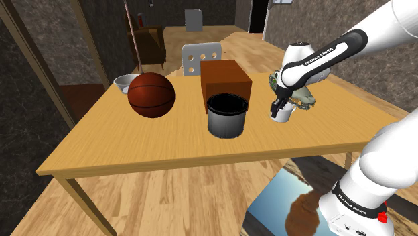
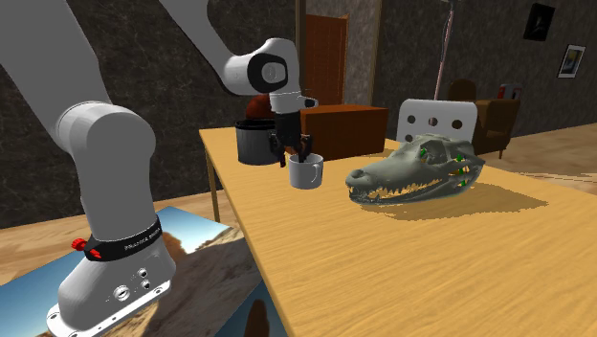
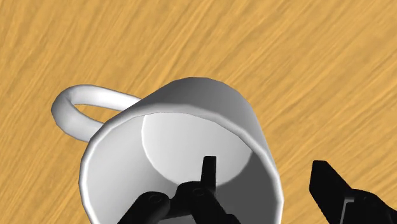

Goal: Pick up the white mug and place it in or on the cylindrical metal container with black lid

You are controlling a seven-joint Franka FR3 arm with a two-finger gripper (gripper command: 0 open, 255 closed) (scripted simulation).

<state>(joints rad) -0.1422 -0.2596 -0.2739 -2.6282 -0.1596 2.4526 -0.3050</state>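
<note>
My pincer (image 3: 264,167) is black, the mug (image 3: 197,105) plain white, the desk (image 3: 305,51) honey-yellow with streaky grain, the container (image 1: 225,122) dark grey.

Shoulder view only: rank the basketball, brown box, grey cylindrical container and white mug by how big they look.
1. basketball and brown box: about alike; the box is partly hidden, so I won't rank them.
2. grey cylindrical container.
3. white mug, clearly the smallest.

On the light wooden table (image 1: 134,144) before me stand a white mug (image 1: 283,114), a dark grey cylindrical container with black rim (image 1: 226,117), a brown box (image 1: 226,80), a red-brown basketball (image 1: 151,95), a small grey bowl (image 1: 124,82) and a grey crocodile skull (image 2: 416,175).
</note>
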